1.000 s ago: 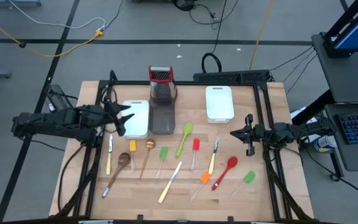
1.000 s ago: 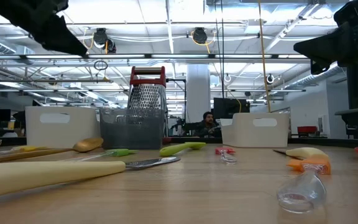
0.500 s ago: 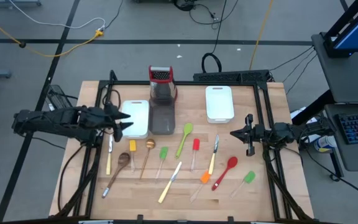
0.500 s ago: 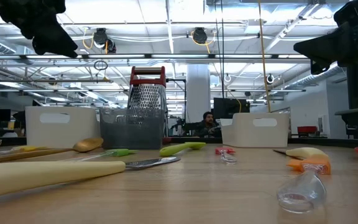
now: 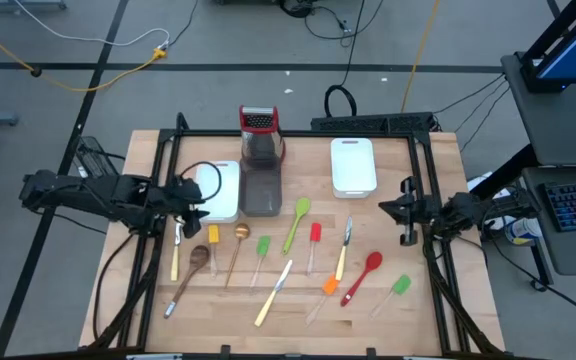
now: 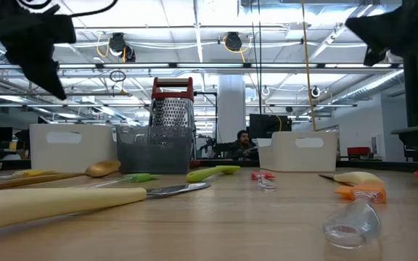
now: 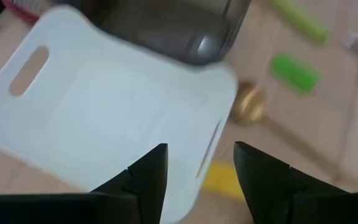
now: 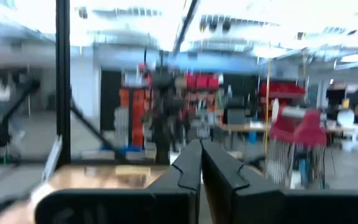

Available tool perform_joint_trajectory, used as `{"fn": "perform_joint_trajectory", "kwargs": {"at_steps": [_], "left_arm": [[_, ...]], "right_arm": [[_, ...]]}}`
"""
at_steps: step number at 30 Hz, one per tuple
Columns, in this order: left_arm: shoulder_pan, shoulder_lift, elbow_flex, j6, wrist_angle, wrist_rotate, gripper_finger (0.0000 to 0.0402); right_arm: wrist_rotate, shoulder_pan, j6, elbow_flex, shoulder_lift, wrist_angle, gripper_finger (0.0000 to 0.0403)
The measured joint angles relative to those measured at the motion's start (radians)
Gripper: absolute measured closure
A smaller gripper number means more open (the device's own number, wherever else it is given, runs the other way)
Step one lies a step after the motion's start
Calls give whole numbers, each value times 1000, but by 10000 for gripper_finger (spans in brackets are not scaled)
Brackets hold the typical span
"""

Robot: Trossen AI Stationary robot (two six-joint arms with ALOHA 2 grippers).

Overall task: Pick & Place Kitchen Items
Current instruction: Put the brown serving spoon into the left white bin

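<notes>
Approach step: left pincer [image 5: 194,203], fingers spread and empty, hovered beside the white tray [image 5: 224,187]; right pincer [image 5: 408,210] waited closed. Next, presumably descent onto the yellow spatula.

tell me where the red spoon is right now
In the high view the red spoon lies on the table's right half, between the orange spatula and the green spatula.

No text, label, brand, number or sign can be read anywhere: not on the utensils, the trays, the grater or the room behind.
</notes>
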Motion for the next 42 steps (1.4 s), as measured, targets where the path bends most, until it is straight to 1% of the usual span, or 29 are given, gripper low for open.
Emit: {"fn": "perform_joint_trajectory", "kwargs": {"at_steps": [3,6,8,10,13,16,20,23,24,27,31,33,37,42], "left_arm": [[9,8,0,4,-2,-2,215],[25,7,0,7,-3,-3,215],[36,5,0,7,-3,-2,215],[47,4,0,6,-3,-3,215],[63,5,0,6,-3,-3,215],[74,6,0,-4,-3,-3,215],[77,6,0,-77,4,28,215],[73,23,0,-134,17,55,215],[71,32,0,-142,29,63,215],[66,70,0,-153,95,103,215],[66,141,0,-101,184,176,215],[65,179,0,-76,208,195,215],[66,258,0,-80,241,196,215],[54,339,19,-118,235,197,215]], "right_arm": [[43,0,16,0,6,-41,394],[181,0,123,0,38,-120,394],[271,0,190,0,76,-141,394],[347,0,229,0,116,-116,394],[395,0,232,0,176,-48,394],[375,0,223,0,231,16,394],[365,0,108,0,286,127,394],[359,0,63,0,325,228,392],[343,0,49,0,339,259,388],[266,0,31,0,378,323,368],[186,0,43,0,435,385,324],[157,0,56,0,460,393,303],[147,0,48,0,496,399,273],[155,0,-47,0,517,438,259]]}}
